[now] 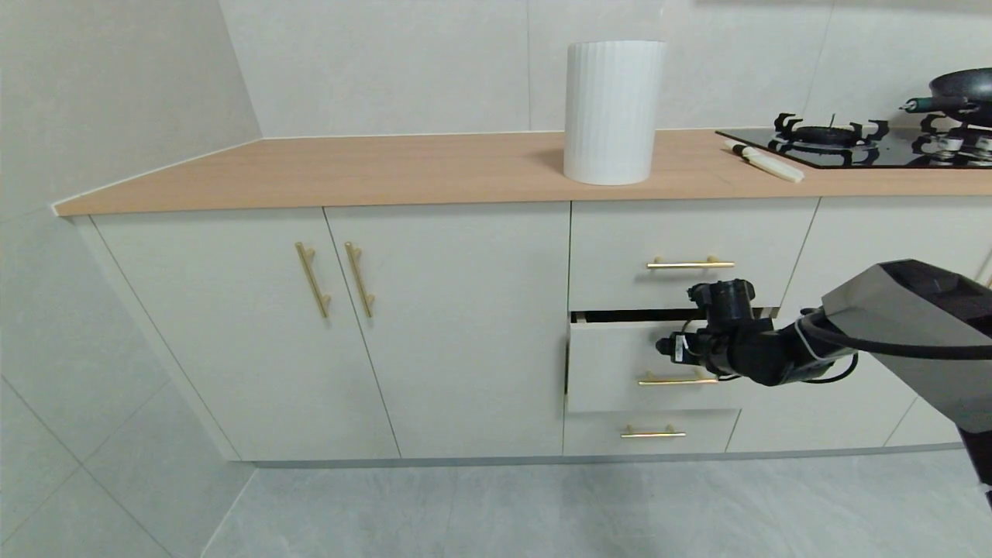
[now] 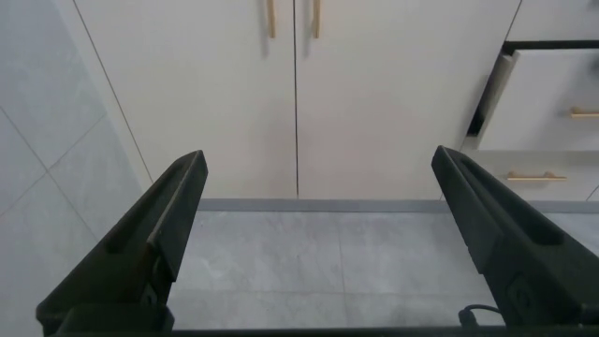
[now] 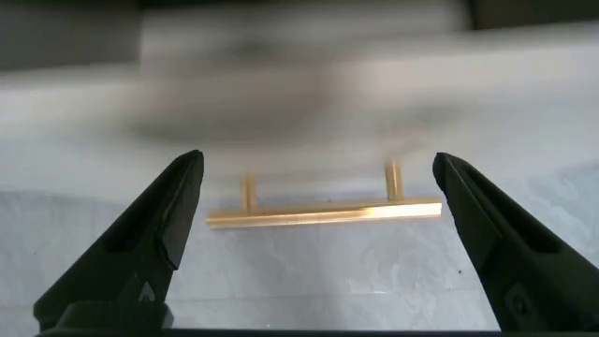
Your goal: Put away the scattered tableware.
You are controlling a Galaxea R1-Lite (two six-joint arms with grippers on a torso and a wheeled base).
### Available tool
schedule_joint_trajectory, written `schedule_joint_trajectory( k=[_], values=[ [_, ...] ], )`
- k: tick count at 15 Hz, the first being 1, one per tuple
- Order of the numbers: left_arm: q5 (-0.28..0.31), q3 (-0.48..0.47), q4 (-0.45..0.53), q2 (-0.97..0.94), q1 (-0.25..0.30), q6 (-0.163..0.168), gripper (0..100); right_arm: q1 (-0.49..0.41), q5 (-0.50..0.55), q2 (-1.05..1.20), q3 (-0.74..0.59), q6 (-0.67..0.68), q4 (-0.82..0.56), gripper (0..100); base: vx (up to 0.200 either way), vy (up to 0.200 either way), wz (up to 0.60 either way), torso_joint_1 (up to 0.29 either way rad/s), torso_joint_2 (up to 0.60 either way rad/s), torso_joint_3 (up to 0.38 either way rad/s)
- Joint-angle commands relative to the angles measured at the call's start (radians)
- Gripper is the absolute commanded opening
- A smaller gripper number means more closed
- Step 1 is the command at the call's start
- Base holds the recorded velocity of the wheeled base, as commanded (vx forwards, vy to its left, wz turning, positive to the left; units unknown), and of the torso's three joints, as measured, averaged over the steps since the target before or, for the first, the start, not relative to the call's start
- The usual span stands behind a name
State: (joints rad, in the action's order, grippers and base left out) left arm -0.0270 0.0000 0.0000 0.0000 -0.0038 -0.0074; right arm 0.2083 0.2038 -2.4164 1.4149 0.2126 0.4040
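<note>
kitchen cabinet (image 1: 449, 325), middle drawer (image 1: 612, 358) slightly ajar

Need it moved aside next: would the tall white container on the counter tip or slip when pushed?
The white container is taller than wide, so a high push could tip it. Its ribbed wall may aid grip; it looks rigid, possibly breakable.

Countertop (image 1: 310, 174) with white canister (image 1: 612, 112), utensil (image 1: 763, 161)

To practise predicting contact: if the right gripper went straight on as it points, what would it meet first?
Most likely the front panel of the partly open middle drawer, above its handle; the right gripper is open and faces it, though depth is unclear.
</note>
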Motion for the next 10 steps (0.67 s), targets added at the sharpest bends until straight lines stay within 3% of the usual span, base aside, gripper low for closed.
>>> schedule_joint_trajectory(
  k=[1,4,10],
  values=[
    [-0.001,0.000,0.000,0.000,-0.001,0.000,100,-0.001,0.002,-0.035,0.004,0.001,0.015,100,0.000,0.000,0.00,0.000,0.00,0.000],
    [-0.001,0.000,0.000,0.000,-0.001,0.000,100,-0.001,0.035,-0.079,0.027,0.002,0.108,100,0.000,0.000,0.00,0.000,0.00,0.000],
    [-0.001,0.000,0.000,0.000,-0.001,0.000,100,-0.004,0.046,-0.122,0.118,0.090,0.110,100,0.000,0.000,0.00,0.000,0.00,0.000]
  ],
)
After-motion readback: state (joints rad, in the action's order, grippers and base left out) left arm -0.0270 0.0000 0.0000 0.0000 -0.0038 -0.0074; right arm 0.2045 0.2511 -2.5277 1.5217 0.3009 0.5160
